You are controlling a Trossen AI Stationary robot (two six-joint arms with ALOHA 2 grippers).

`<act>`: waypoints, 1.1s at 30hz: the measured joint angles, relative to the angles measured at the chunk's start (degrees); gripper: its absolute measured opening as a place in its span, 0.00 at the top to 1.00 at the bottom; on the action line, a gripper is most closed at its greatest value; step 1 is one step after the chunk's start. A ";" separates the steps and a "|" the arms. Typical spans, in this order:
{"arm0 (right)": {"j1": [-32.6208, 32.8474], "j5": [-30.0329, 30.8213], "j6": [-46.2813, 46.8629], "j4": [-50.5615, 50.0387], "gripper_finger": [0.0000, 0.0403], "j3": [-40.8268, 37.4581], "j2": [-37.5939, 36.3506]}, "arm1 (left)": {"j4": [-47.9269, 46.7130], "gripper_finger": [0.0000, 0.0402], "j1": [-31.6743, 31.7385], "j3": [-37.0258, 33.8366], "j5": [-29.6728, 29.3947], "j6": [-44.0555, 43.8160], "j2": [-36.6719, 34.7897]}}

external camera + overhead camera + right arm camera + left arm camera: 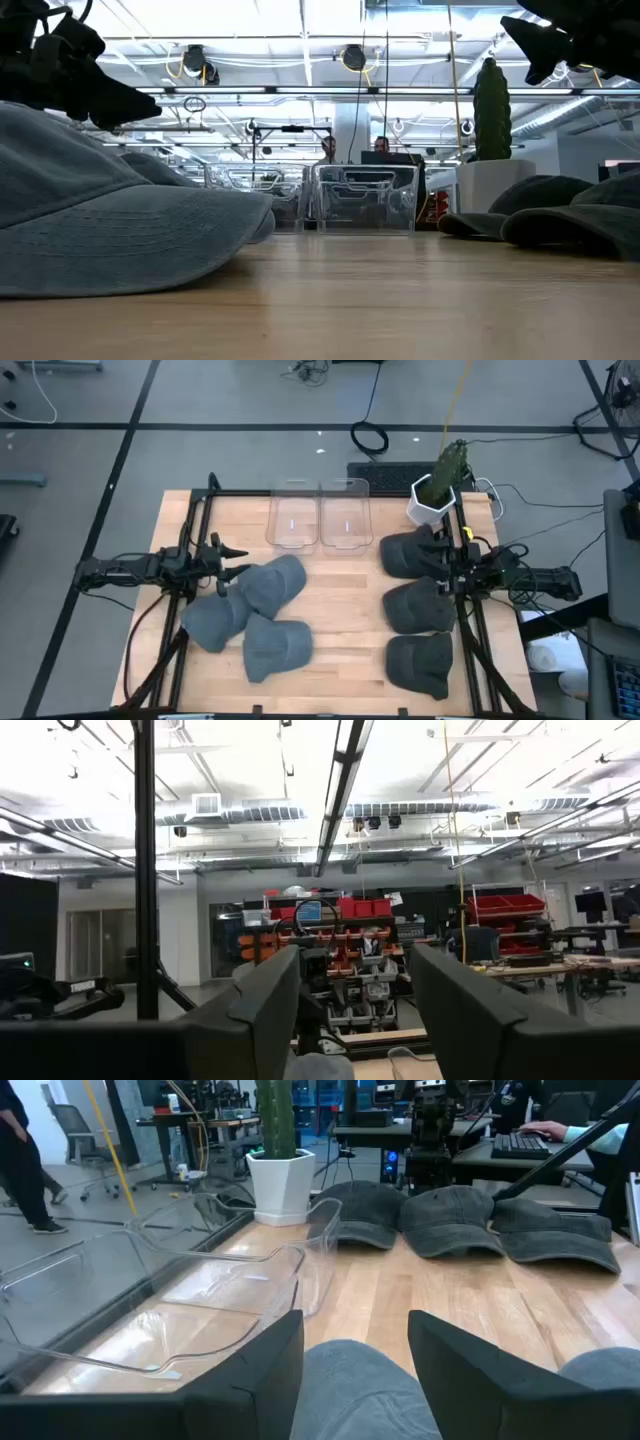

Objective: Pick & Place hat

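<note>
Three blue-grey hats lie crown up on the table's left half: one (275, 582), one (214, 620) and one (276, 648). Three dark grey hats (420, 606) lie in a row on the right half. My left gripper (236, 561) is open and hovers at the left edge of the upper blue-grey hat (355, 1390), which shows between its fingers; I see no touch. My right gripper (447, 566) is open and held up over the dark hats, pointing level across the table. The low view shows both grippers raised above the hats.
Two clear plastic bins (295, 517) (345, 516) stand side by side at the table's far edge. A cactus in a white pot (436, 493) stands at the far right corner. Bare wood (345, 600) lies between the two groups of hats. People sit at desks beyond the table.
</note>
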 joint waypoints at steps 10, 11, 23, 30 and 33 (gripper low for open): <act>0.00 -0.21 0.03 -3.41 0.55 0.00 0.02 | 0.03 0.52 -0.04 0.00 0.00 0.02 0.00; 0.00 -0.24 -0.28 -3.44 0.55 0.00 0.02 | 0.04 0.52 -0.04 0.00 0.00 0.02 0.00; 0.00 -0.20 -2.59 -3.04 0.55 0.00 0.02 | 0.07 0.52 -0.02 0.00 0.00 0.00 0.00; 0.00 -0.20 -1.89 -3.04 0.55 0.00 0.02 | 0.05 0.52 0.00 0.00 0.00 0.02 0.00; 0.00 -0.20 1.31 -3.04 0.55 0.00 0.02 | 0.06 0.52 0.00 0.00 0.00 0.02 0.00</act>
